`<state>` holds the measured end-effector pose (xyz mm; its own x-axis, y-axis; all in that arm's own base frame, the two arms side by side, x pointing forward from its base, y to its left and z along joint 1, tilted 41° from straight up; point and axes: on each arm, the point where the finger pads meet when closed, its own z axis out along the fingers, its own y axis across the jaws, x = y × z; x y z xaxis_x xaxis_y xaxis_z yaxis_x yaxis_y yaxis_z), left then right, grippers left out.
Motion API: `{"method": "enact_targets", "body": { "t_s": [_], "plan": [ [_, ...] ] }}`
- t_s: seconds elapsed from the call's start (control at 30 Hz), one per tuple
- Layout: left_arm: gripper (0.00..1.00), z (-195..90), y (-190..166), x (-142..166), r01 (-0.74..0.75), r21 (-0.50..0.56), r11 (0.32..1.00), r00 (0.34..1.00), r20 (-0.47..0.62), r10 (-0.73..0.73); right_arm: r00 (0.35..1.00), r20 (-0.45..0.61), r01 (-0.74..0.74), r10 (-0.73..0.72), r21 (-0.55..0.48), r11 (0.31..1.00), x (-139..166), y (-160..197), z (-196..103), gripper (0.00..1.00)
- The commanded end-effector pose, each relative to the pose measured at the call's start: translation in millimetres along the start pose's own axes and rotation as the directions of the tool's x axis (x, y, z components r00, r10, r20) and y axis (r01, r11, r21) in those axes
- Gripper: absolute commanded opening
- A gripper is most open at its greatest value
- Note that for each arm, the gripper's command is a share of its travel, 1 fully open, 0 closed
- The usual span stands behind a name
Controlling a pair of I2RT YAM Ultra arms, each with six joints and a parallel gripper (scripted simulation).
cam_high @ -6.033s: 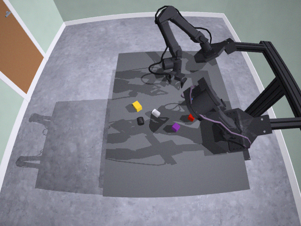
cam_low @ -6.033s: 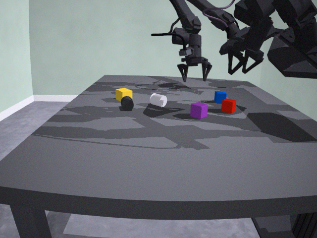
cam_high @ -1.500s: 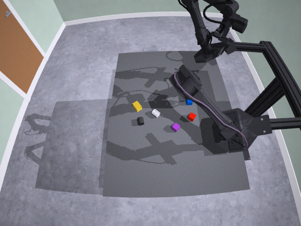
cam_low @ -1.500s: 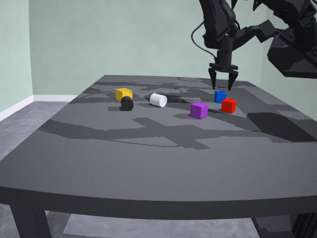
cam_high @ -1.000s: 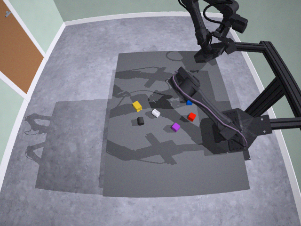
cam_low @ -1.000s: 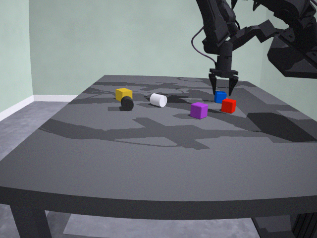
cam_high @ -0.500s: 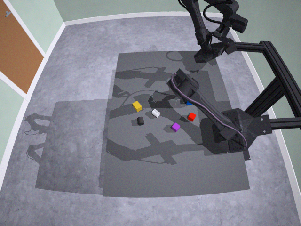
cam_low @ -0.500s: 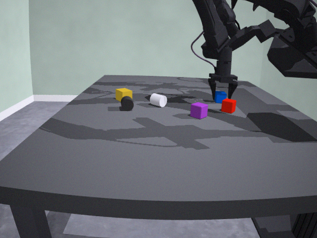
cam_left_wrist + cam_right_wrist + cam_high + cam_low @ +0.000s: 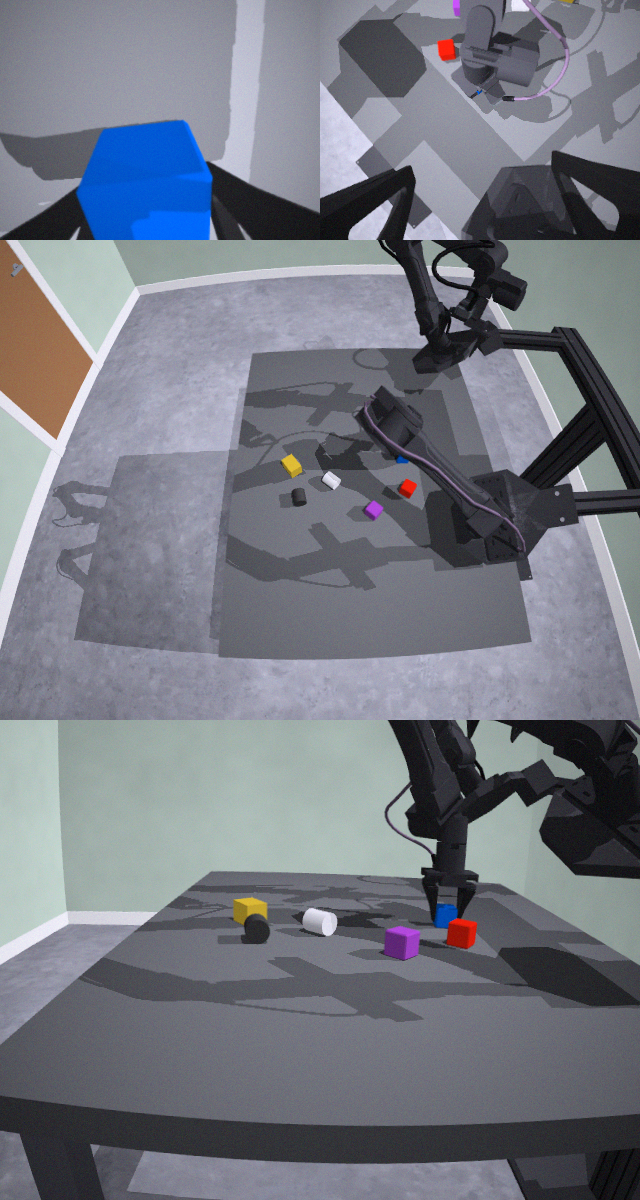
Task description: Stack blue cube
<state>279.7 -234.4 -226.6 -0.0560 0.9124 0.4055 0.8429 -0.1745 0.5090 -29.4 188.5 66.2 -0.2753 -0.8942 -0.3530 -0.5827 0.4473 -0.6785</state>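
Observation:
The blue cube rests on the dark table, close behind the red cube and apart from it. My left gripper points straight down with a finger on each side of the blue cube, low near the table. Its fingers are part-way open and I see no firm grip. In the top view the left arm hides most of the blue cube. My right gripper is wide open and empty, high above the table's far side.
A purple cube lies just in front of the red cube. A white cylinder, a black cylinder and a yellow cube lie further off. The black mounting frame stands at the arms' side.

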Motion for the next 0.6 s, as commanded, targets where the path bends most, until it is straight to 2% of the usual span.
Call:
{"method": "enact_targets", "body": {
  "t_s": [0.0,0.07,0.1,0.27,0.37,0.4,0.43,0.5,0.57],
  "plan": [
    [0.47,-5.6,5.8,-9.8,0.004,-0.019,1.0,1.0,0.024,-0.004,1.0,0.012,0.003,-0.003,-0.007,1.0,-2.5,2.9,-4.8,1.0],
    [0.47,-5.8,6.3,-9.9,0.008,-0.022,1.0,1.0,0.028,-0.007,1.0,0.012,0.003,-0.003,-0.007,1.0,-2.5,2.9,-4.8,1.0],
    [0.43,-5.8,6.3,-9.9,0.008,-0.022,1.0,1.0,0.028,-0.008,1.0,0.012,0.003,-0.003,-0.007,1.0,-2.5,2.9,-4.8,1.0],
    [0.39,-7.3,8.0,-9.8,0.012,-0.024,1.0,0.999,0.032,-0.012,1.0,0.012,0.003,-0.003,-0.007,1.0,-2.5,2.9,-4.8,1.0],
    [0.05,-7.0,5.2,-5.7,0.007,-0.02,1.0,1.0,0.026,-0.006,1.0,0.012,0.003,-0.003,-0.007,1.0,-2.5,2.9,-4.8,1.0],
    [0.0,-7.0,5.2,-5.7,0.007,-0.02,1.0,1.0,0.026,-0.006,1.0,0.012,0.003,-0.003,-0.007,1.0,-2.5,2.9,-4.8,1.0],
    [0.11,-7.0,4.9,-5.2,0.006,-0.02,1.0,1.0,0.026,-0.006,1.0,0.012,0.003,-0.003,-0.007,1.0,-2.5,2.9,-4.8,1.0],
    [0.11,-7.0,4.9,-5.2,0.006,-0.02,1.0,1.0,0.026,-0.006,1.0,0.012,0.003,-0.003,-0.007,1.0,-2.5,2.9,-4.8,1.0],
    [0.34,-12.0,0.8,-2.3,-0.004,-0.011,1.0,1.0,0.013,0.004,1.0,0.012,0.003,-0.003,-0.007,1.0,-2.5,2.9,-4.8,1.0]
  ]
}}
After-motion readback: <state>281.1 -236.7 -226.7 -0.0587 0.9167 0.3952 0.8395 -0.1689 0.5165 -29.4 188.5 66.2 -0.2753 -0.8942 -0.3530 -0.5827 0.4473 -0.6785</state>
